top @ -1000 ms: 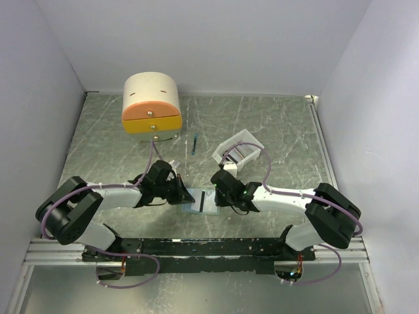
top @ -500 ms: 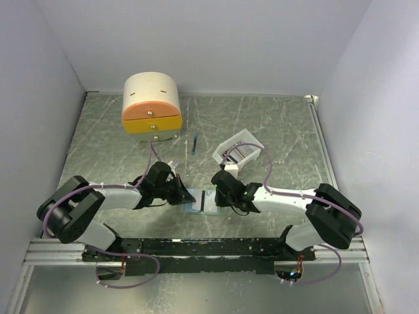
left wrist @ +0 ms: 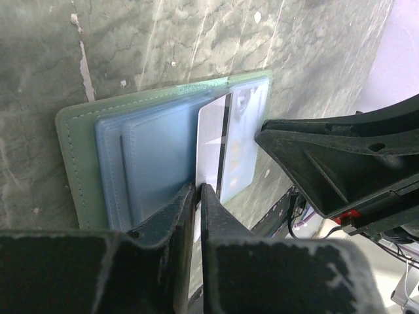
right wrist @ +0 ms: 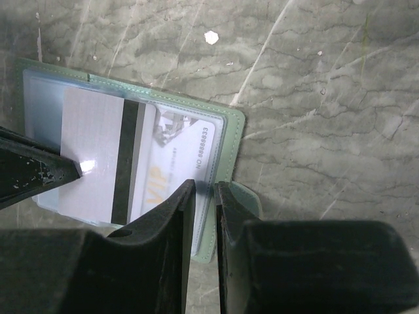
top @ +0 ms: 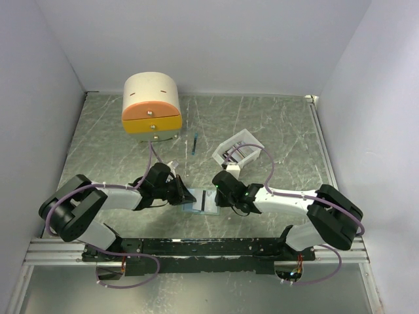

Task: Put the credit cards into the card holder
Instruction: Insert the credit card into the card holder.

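Observation:
The card holder [top: 200, 203] lies open on the table between my two grippers, green with blue clear pockets [left wrist: 157, 157]. My left gripper [left wrist: 198, 188] is shut on a credit card [left wrist: 211, 137], held back side up, pale with a black stripe, partly over the pockets. In the right wrist view this card [right wrist: 91, 150] overlaps a second, VIP-printed card [right wrist: 180, 154] that sits in a pocket. My right gripper [right wrist: 205, 186] is slightly open at the holder's right edge [right wrist: 230, 140]. In the top view the left gripper [top: 187, 195] and right gripper [top: 213, 197] flank the holder.
A cream-and-orange drawer box [top: 151, 106] stands at the back left. A white open tray [top: 237, 152] sits behind the right arm, a thin blue stick [top: 195, 142] beside it. White walls close in the table on three sides.
My left gripper has edged slightly right toward the holder with the card. The right gripper has stayed on the holder's edge.

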`<act>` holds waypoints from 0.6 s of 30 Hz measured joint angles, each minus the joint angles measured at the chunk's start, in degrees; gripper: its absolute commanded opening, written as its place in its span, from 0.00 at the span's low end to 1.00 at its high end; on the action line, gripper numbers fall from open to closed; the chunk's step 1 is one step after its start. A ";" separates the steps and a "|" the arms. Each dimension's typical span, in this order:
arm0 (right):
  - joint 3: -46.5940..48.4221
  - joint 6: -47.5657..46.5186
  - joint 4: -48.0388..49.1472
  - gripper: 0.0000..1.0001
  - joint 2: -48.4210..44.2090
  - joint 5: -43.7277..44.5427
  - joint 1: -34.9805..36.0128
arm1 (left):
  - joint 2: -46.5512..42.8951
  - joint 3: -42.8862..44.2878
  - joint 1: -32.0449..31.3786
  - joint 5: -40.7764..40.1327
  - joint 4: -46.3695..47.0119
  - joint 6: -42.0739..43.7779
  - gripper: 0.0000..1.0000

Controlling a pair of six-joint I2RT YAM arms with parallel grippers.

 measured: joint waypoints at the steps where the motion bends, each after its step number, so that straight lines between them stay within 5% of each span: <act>1: 0.00 0.09 -0.02 0.18 -0.04 0.00 -0.02 | 0.00 0.00 0.00 0.00 0.00 0.04 0.23; 6: -0.02 0.35 -0.92 0.19 -0.81 -0.39 0.09 | -0.81 0.02 0.00 -0.24 -0.74 0.44 0.35; 18: -0.02 0.22 -3.78 0.17 -2.73 -0.68 0.20 | -3.26 2.62 -0.28 -2.16 -7.19 2.91 0.43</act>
